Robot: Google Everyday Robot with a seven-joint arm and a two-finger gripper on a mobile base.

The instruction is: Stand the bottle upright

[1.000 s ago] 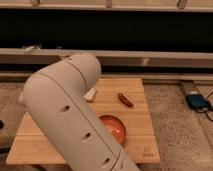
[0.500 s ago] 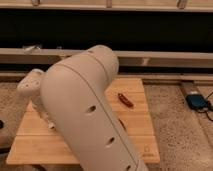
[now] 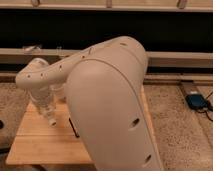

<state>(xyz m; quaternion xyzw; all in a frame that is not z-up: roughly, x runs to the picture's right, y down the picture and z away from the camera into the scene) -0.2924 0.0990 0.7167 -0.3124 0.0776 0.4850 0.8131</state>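
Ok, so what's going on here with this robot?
The robot's big white arm reaches across to the left side of the wooden table and blocks most of the view. Its pincer hangs closed on something, well above the tabletop there. The job is standing a bottle upright, but the bottle itself can't be made out.

Wooden board [image 3: 37, 145], dark bar [image 3: 73, 128] on it, blue device [image 3: 197, 101] w/ cable [image 3: 207, 114] at rt, off board
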